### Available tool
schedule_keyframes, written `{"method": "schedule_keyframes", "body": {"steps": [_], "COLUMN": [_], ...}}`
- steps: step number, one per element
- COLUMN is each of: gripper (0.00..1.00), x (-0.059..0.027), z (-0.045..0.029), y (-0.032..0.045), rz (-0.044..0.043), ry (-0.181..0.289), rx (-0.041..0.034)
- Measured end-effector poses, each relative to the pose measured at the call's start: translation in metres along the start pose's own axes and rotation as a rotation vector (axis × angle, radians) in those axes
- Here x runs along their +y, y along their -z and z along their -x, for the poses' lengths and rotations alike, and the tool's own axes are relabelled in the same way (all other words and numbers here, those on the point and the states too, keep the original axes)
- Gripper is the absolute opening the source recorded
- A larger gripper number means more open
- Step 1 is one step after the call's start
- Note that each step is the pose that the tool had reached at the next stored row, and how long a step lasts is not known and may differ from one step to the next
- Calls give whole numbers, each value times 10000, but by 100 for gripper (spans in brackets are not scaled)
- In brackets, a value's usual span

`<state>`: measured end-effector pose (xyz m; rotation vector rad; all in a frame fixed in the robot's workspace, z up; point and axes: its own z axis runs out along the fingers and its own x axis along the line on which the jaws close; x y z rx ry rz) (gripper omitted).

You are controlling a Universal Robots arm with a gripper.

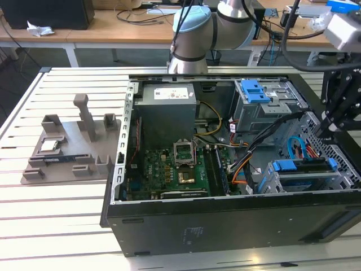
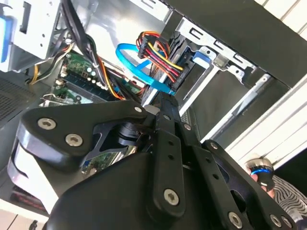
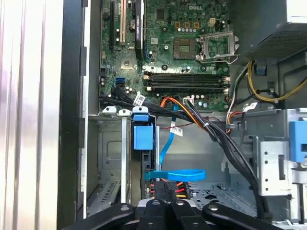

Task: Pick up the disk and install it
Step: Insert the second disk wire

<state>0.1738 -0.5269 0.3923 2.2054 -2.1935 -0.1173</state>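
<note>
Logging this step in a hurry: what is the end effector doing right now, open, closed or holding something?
End effector: open or closed cannot be told; it hangs over the blue-framed silver disk in the black computer case's bay.

We see our arm (image 1: 194, 28) reaching from the far side, its black gripper (image 1: 330, 127) hanging low at the exterior view's right.

No text I can read. White printed label (image 1: 172, 94) on grey metal power supply box (image 1: 167, 116), upper centre of exterior view: print indecipherable. White cable tag (image 3: 139, 100) in first wrist view: same.
</note>
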Motion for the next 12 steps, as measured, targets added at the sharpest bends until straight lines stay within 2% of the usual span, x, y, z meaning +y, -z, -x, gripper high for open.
{"method": "schedule_keyframes", "body": {"steps": [4,12], "gripper": [10,10], "x": [7,8], "z": [12,13], "y": [94,106], "rz": [0,0], "ry": [0,0], "rx": [1,1]}}
